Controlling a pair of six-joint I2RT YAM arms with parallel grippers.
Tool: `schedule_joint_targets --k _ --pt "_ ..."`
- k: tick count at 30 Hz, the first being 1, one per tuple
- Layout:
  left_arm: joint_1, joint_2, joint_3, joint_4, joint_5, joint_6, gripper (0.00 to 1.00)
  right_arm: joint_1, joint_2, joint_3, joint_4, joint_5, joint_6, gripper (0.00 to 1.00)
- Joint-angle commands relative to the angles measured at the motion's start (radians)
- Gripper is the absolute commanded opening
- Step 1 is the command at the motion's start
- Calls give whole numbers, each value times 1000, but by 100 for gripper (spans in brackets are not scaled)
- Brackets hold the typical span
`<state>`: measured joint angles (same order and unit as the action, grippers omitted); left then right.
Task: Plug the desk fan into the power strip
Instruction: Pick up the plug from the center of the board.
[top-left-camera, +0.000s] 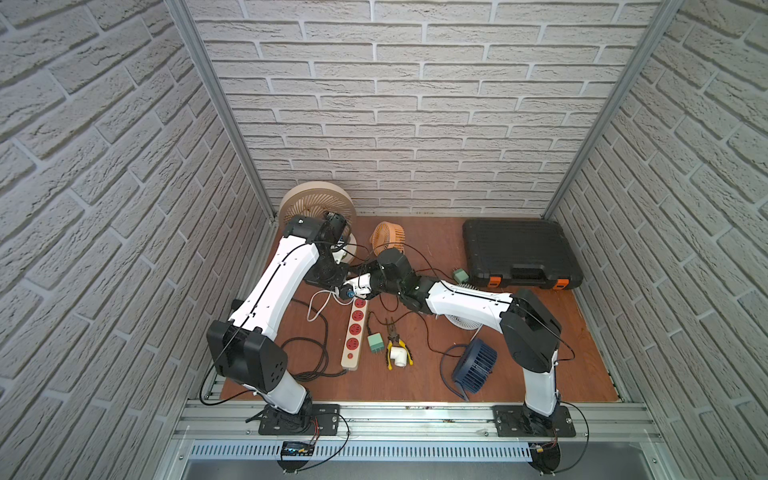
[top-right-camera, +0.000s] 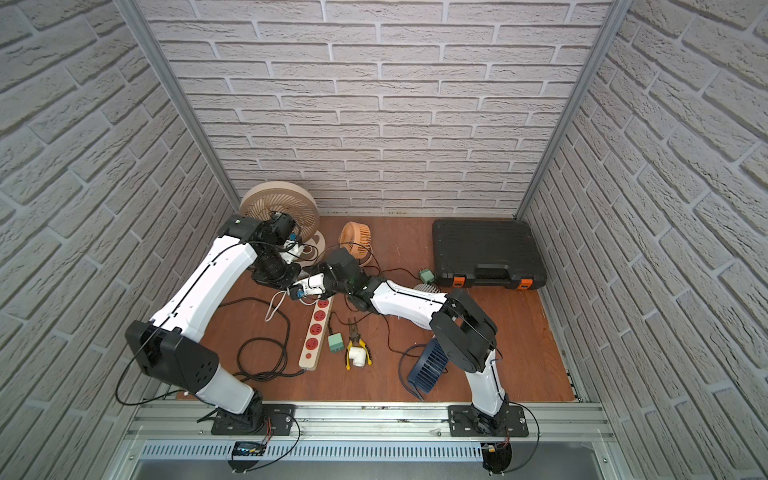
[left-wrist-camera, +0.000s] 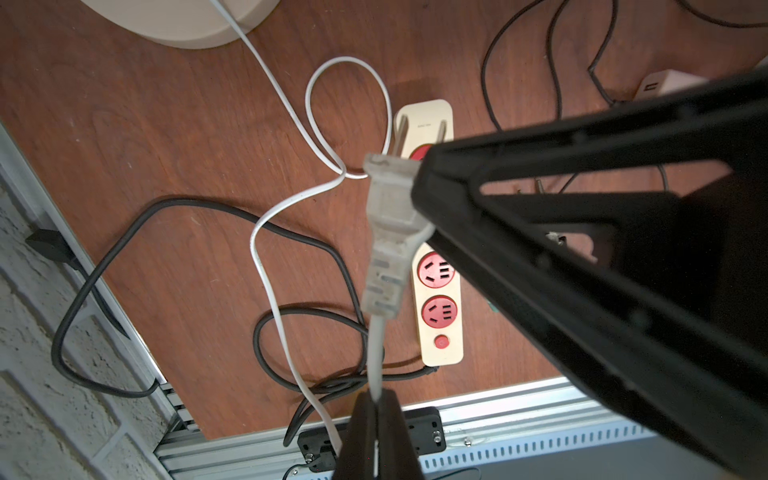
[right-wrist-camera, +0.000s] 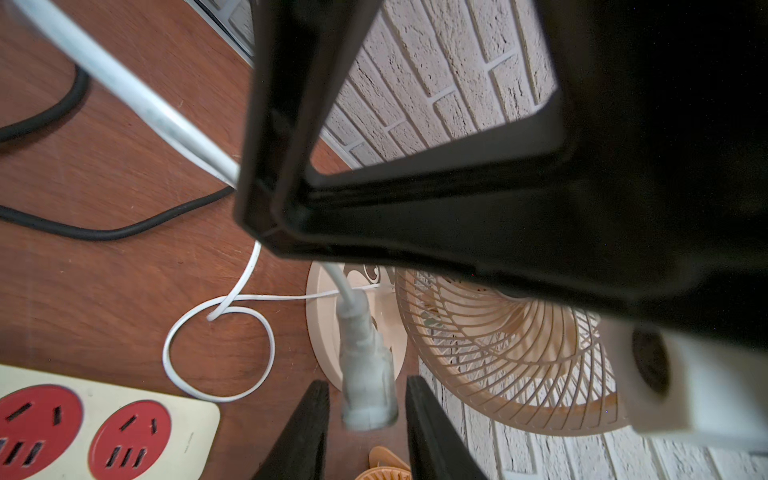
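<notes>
The desk fan (top-left-camera: 316, 203) is large and beige and stands at the back left; its grille (right-wrist-camera: 498, 353) also fills part of the right wrist view. Its white cord (left-wrist-camera: 270, 232) loops on the floor and ends in a pale two-pin plug (left-wrist-camera: 390, 216) held in the air above the far end of the power strip (top-left-camera: 355, 332). My left gripper (left-wrist-camera: 376, 399) is shut on the cord just behind the plug. My right gripper (right-wrist-camera: 368, 386) straddles the plug (right-wrist-camera: 365, 374), open, with floor showing on both sides. The cream strip (left-wrist-camera: 440, 316) lies lengthwise and its red sockets face up.
A small orange fan (top-left-camera: 388, 237) stands behind the grippers and a black tool case (top-left-camera: 519, 253) sits at the back right. A green adapter (top-left-camera: 375, 344), yellow pliers (top-left-camera: 397, 345) and a blue fan (top-left-camera: 473, 365) lie right of the strip. The strip's black cord (top-left-camera: 307, 357) coils at the left.
</notes>
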<state>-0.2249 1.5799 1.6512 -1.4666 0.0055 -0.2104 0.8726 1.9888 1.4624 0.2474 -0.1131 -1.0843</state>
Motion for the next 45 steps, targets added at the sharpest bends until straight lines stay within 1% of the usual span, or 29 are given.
schedule_joint_targets --k 1,4,6,7,11,13,14,15,17,18,19,23,24,26,27,28,30,32,33,34,35,37,39,41,43,44,45 --pt "-62 -11 5 -6 248 -15 0 59 68 37 119 143 -10 48" --pt "-62 -11 14 -6 263 -15 0 67 78 7 240 173 -9 47" --pt "-62 -13 15 -8 281 -17 0 66 71 -21 298 142 8 45" --pt "-62 -16 16 24 294 -17 0 63 64 -33 307 119 21 44" --pt "-58 -34 15 26 328 -19 0 43 22 -74 284 5 97 44" --pt "-47 -47 15 21 346 -21 0 27 -3 -89 204 -59 129 49" --pt "-43 -51 20 15 355 -23 0 18 -39 -93 158 -92 137 52" --pt "-40 -53 24 14 370 -24 0 11 -51 -96 128 -116 139 52" --pt "-40 -52 29 11 396 -27 0 3 -63 -114 119 -115 117 52" --pt "-42 -52 22 11 402 -28 0 2 -70 -121 119 -109 110 49" --pt "-42 -49 14 11 403 -29 0 1 -77 -123 109 -105 107 41" --pt "-43 -38 15 11 408 -23 0 -1 -89 -123 64 -100 83 6" --pt "-43 -40 20 10 403 -23 0 -1 -90 -130 72 -92 81 4" --pt "-39 -39 32 10 396 -23 0 0 -92 -145 87 -84 82 3" --pt "-39 -36 42 10 393 -23 6 0 -92 -148 85 -81 89 3" --pt "-38 -33 54 10 385 -24 24 0 -94 -149 80 -78 103 3" --pt "-34 -31 96 10 350 -37 44 -1 -98 -149 72 -70 166 3" --pt "-25 -47 135 25 316 -59 72 -3 -106 -143 36 -77 239 3" --pt "-21 -61 148 43 293 -72 84 -4 -111 -140 23 -79 296 3" --pt "-17 -80 154 67 273 -88 93 -9 -117 -138 7 -89 347 3" --pt "-12 -105 150 98 254 -103 98 -13 -120 -133 -13 -106 392 3" --pt "2 -163 119 164 214 -141 98 -24 -120 -120 -49 -144 476 3" --pt "19 -232 64 233 172 -175 98 -47 -116 -107 -76 -210 585 3" --pt "31 -302 -19 302 129 -214 98 -66 -114 -101 -93 -274 683 3" --pt "37 -371 -108 356 79 -242 98 -70 -115 -107 -104 -288 770 3" --pt "38 -404 -151 379 48 -256 98 -69 -119 -122 -86 -305 813 3" --pt "41 -444 -204 409 25 -269 98 -71 -121 -151 -30 -324 873 3"
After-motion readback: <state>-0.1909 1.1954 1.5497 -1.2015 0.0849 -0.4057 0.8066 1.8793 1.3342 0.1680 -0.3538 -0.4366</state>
